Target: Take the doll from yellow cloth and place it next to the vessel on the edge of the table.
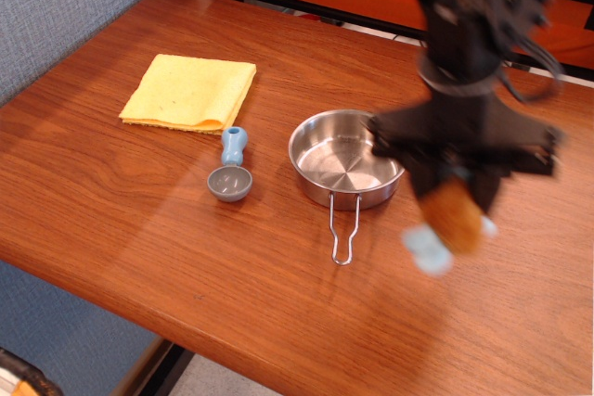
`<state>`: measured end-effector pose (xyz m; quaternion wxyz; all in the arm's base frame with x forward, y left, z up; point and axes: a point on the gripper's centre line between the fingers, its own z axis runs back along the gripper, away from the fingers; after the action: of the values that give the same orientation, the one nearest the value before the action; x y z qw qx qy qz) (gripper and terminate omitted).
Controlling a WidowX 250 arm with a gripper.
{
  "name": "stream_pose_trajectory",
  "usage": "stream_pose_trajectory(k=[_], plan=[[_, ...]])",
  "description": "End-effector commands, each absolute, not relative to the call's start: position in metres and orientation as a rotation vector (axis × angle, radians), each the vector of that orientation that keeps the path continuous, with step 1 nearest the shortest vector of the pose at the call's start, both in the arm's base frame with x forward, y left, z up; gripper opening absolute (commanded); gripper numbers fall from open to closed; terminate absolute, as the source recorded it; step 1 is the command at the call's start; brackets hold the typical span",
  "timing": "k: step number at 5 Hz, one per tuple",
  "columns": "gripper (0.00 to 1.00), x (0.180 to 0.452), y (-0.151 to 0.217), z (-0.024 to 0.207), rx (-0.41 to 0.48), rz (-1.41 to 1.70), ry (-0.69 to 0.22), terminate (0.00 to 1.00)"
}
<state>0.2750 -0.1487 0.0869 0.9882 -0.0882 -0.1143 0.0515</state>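
1. Where the wood grain shows, the table (139, 229) fills most of the view, with its rounded near edge at the bottom.
2. Black arm (469, 34) comes down from the top right, blurred.
3. Gripper (455, 194) hangs over the table right of the vessel, jaws clamped on the doll.
4. Vessel (345, 157) sits mid-table, its wire handle pointing near.
5. Yellow cloth (190, 92) lies flat at the far left, nothing on it.
6. Doll (450, 220) hangs below the gripper, orange body and pale blue limb blurred, just right of the vessel; cannot tell whether it touches the table.
7. Blue-grey scoop (231, 173) lies between cloth and vessel.
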Motion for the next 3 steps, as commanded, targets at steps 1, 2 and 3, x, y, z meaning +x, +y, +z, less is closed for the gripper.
stream_pose_trajectory(k=[1, 2, 3], plan=[[0.0, 0.256, -0.175, 0.063, -0.217, -0.001, -0.167, 0.0], [0.0, 0.257, -0.17, 0.055, -0.197, 0.018, -0.154, 0.0], [0.0, 0.256, -0.161, 0.053, -0.185, 0.045, -0.154, 0.0]])
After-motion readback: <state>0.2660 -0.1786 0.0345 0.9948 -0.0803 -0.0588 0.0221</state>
